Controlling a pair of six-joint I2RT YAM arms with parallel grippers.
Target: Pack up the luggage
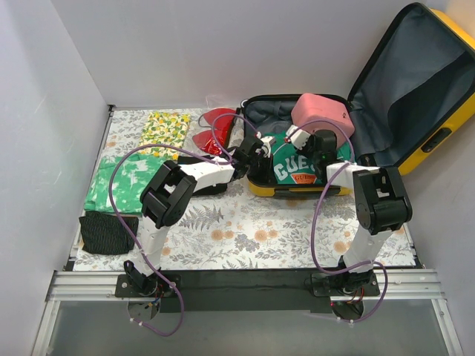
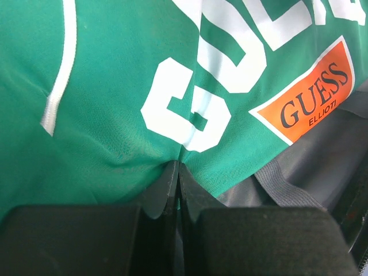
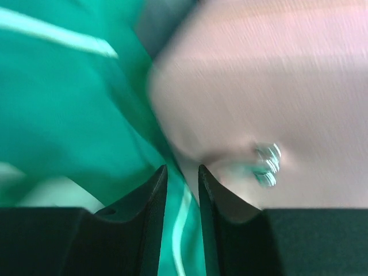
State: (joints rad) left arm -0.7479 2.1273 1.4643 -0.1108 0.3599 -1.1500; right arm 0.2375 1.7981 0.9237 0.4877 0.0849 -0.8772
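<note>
Top view. Upper right of the frame: yellow suitcase (image 1: 434, 111), open, lid standing up against the right wall, grey lining showing, shell flat on the table (image 1: 245, 230) at centre right. Inside the shell: pink case (image 1: 320, 113) toward the back, green shirt (image 1: 293, 169) with white letters spread across the front and stopping short of the yellow front rim. Left gripper (image 1: 260, 151) at the left edge of the shirt, right gripper (image 1: 315, 154) above the shirt, just in front of the pink case. Along the left side of the frame, on the flowered tabletop: lemon-print cloth (image 1: 165, 130) at the back, green-and-white garment (image 1: 126, 182) in the middle, dark striped cloth (image 1: 107, 231) nearest. Something red (image 1: 215, 130) just left of the suitcase.

Left wrist view. Nearly filled by the green shirt, large white letters across the middle, orange label (image 2: 305, 98) at upper right. Black fingers (image 2: 164, 187) pressed together at bottom centre with no gap, a pucker of the green cloth running straight into their tips: clamped on the shirt. Grey lining and a dark strap (image 2: 282, 184) at lower right.

Right wrist view. Blurred. Green cloth across the left half, pink case across the upper right, a small metal ring (image 3: 267, 164) on it. Jaws at bottom centre standing only a narrow slit apart, green cloth with a white stripe showing in that slit. Cannot tell whether squeezing that cloth or merely over it.
</note>
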